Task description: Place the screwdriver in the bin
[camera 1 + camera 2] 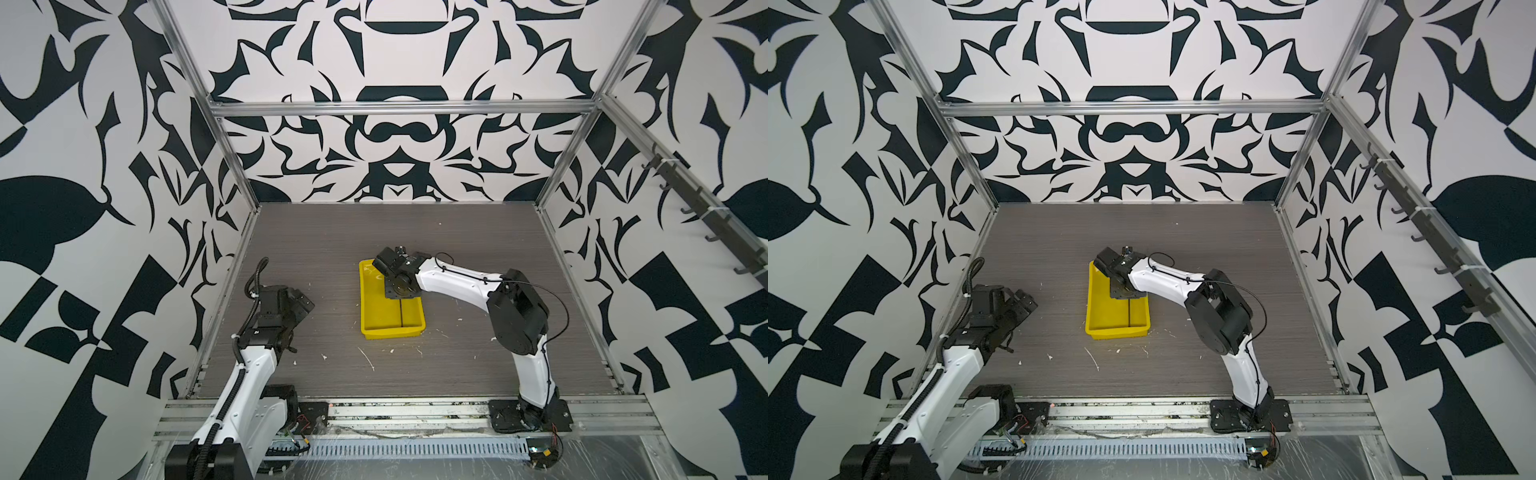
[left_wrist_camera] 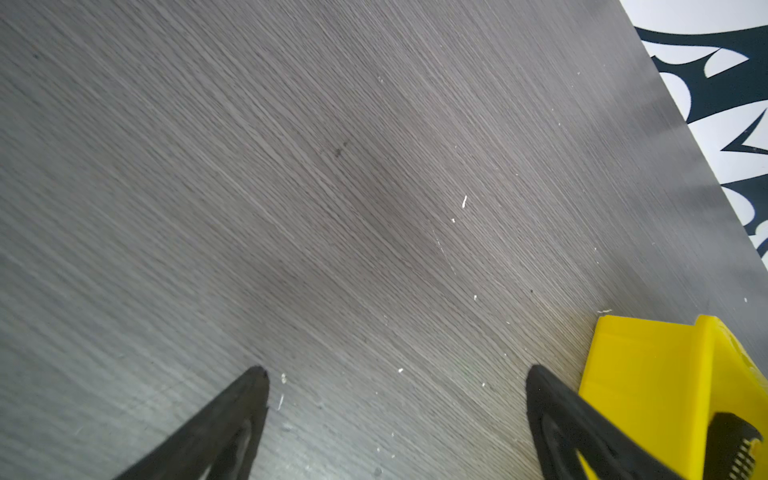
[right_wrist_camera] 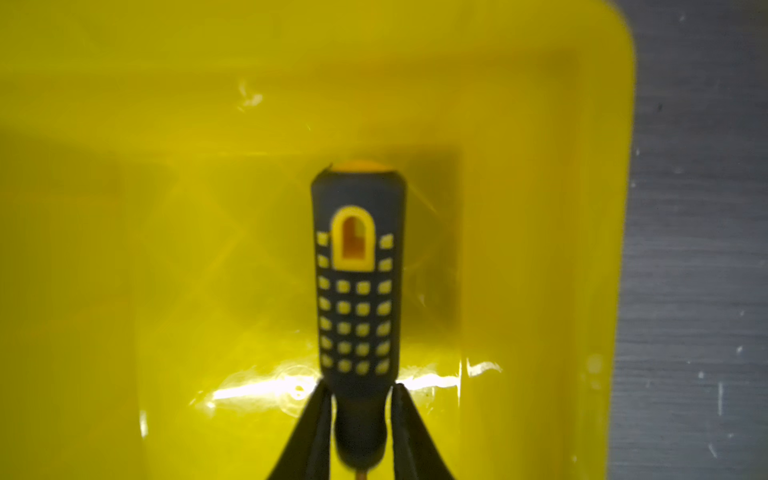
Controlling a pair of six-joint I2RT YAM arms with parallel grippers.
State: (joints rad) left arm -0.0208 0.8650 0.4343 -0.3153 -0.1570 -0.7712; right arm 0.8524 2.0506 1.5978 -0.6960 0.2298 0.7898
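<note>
The right claw [image 3: 359, 388] sits low inside the shallow bright yellow plastic bin [image 3: 619, 208]. The slim screwdriver [image 3: 357, 299], black handle dotted yellow, is in the bin with its handle neck between the claw tips. They sit tight beside it; clamped or just clear, cannot tell. Its thin dark shaft [image 1: 401, 312] trails behind the claw. The left claw [image 2: 397, 370] is spread wide, holding nothing, over the grey wood-grain tabletop [image 2: 291, 187].

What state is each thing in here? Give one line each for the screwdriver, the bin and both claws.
screwdriver: inside the bin's walls, handle neck between the fingers of the right claw; gripped or released, cannot tell.
bin: upright, open side up, screwdriver inside.
right claw: lowered into the bin, fingers flanking the handle.
left claw: open, empty.
</note>
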